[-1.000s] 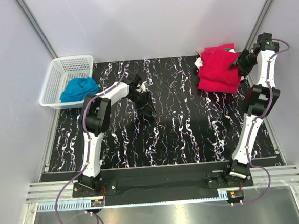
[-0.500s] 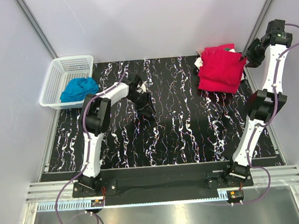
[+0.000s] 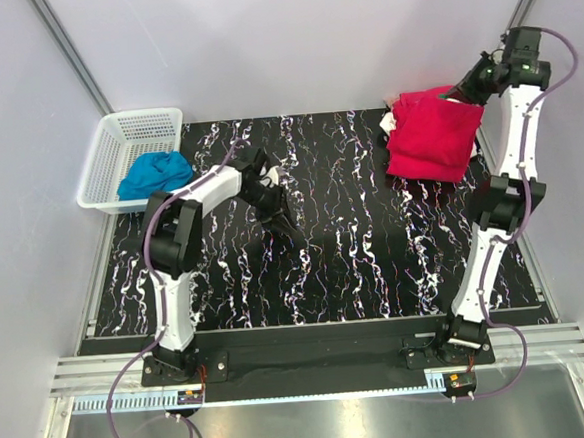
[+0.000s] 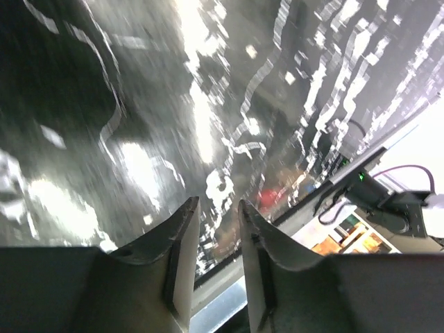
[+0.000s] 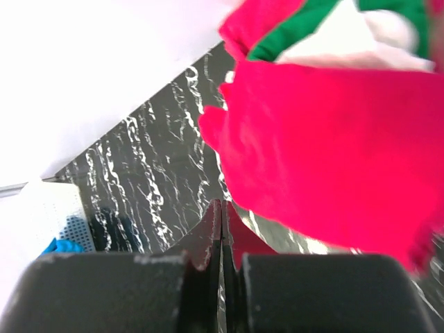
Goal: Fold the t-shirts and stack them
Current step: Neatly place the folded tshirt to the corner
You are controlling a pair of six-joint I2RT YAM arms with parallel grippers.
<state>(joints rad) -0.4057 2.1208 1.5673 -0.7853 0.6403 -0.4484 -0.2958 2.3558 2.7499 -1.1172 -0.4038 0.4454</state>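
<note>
Since a second ago the right end effector (image 3: 461,91) has swung over the corner of the t-shirts (image 3: 429,141) farthest from the basket (image 3: 132,150), fingers pressed together. Soft, light and floppy, they lie well right of the basket; I'd pinch a hem. Nearer the basket, the left end effector (image 4: 218,208) is slightly spread.

Black marbled table (image 3: 355,265): white mesh basket (image 3: 150,129) far-left corner, blue cloth (image 3: 156,174) inside.

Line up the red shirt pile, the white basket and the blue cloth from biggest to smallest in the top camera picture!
1. red shirt pile and white basket: they look about alike, too close to rank.
2. blue cloth, lying inside the basket: clearly smallest.
</note>
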